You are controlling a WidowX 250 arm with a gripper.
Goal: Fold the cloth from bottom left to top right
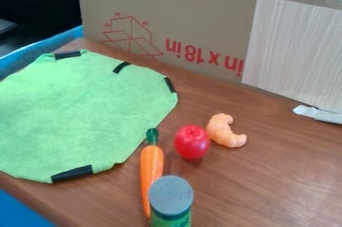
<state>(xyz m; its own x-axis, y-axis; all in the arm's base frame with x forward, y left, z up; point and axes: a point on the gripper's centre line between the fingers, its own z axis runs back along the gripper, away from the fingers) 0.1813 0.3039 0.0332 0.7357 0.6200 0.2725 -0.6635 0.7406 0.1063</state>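
Status: green cloth (87,111) is on L part of table (267,191), spread out open, approx flat, w/ slight ripples. Its far end is up by the table's far L corner; near end runs close to the table's near L edge. L side of cloth is cut off by the view. 4 black strips visible on its rim: 1 at far L, 2 along far R side, 1 on near side. Tool: can't tell if apart, together or clamped.

Rest: orange carrot (151,163) w/ green top lies R of cloth, green top just beside cloth rim, body pointing twd table's near edge. Can (171,203) w/ gray lid & green side is upright, nearer the table's near edge, partly hiding carrot's lower end. Red apple (192,142) sits btwn carrot & peach-colored curved piece (226,131), which is to its R, v. close; can't tell if those 2 touch. Cardboard sheet (207,26) w/ red print stands upright along table's far edge, pale wood-grain panel (294,51) against its R part. White strip (319,114) by panel's base, twd table's far R. Blue surface (20,212) just past table's near L edge.
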